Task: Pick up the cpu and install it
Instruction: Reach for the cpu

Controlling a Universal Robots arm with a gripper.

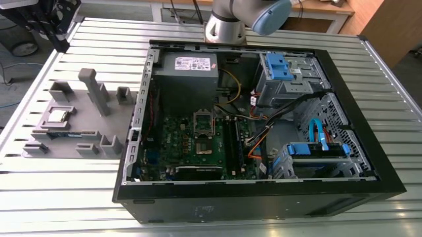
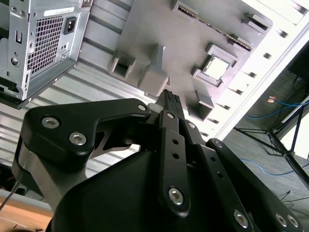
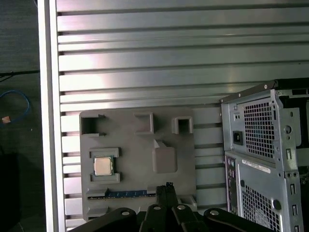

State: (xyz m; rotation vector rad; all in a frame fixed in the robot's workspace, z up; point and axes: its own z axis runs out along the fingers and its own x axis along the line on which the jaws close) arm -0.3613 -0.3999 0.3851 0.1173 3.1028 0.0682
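The cpu (image 1: 58, 115) is a small silver square lying flat in a framed pocket of the grey holder block (image 1: 79, 106), on the table at the exterior view's left of the open computer case (image 1: 264, 192). Both wrist views show it from well above: the cpu (image 3: 103, 166) and the cpu (image 2: 216, 67). My gripper (image 3: 166, 186) hangs high over the holder block, off to one side of the chip, its black fingers pressed together with nothing between them; the gripper (image 2: 169, 98) looks the same there. The motherboard's socket (image 1: 203, 146) lies inside the case with its frame raised.
A long green memory stick (image 3: 126, 193) sits in a slot of the holder block near the chip. A tall grey post (image 1: 94, 89) rises from the block. The case holds a power supply (image 1: 188, 66), blue drive cages (image 1: 285, 66) and loose cables. The table (image 1: 66, 197) is slatted metal.
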